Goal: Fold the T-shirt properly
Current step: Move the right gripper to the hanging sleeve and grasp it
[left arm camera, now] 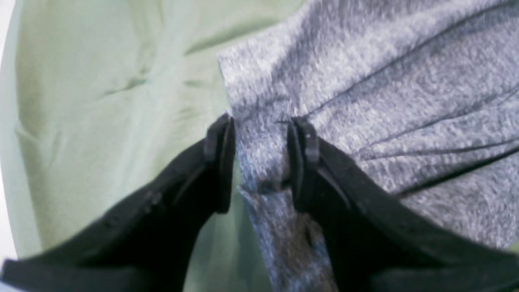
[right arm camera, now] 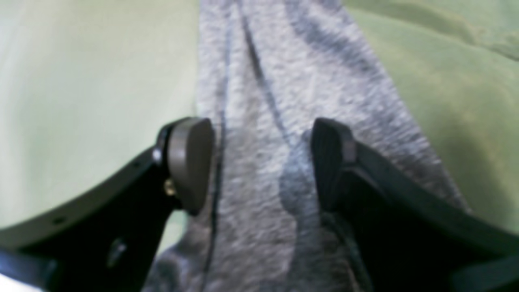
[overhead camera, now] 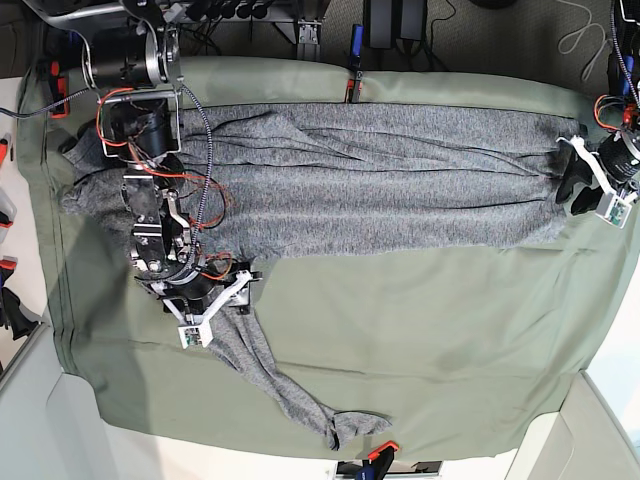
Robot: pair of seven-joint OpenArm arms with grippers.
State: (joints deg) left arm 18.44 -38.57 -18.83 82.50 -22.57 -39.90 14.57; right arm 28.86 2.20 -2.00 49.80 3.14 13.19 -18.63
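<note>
T-shirt (overhead camera: 380,185), plain heather grey, shows no readable writing.

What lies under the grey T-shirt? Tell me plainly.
Under the T-shirt an olive-green cloth shows on all sides, draped over the work surface. What that cloth rests on is covered, and so is anything beneath the shirt's middle.

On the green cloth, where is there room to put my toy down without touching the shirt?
The olive-green cloth is bare below the T-shirt, right of the grey strip that trails to the near edge. A smaller bare patch lies left of that strip. It is crowded along the far edge, where the shirt stretches between the right gripper and the left gripper.
</note>
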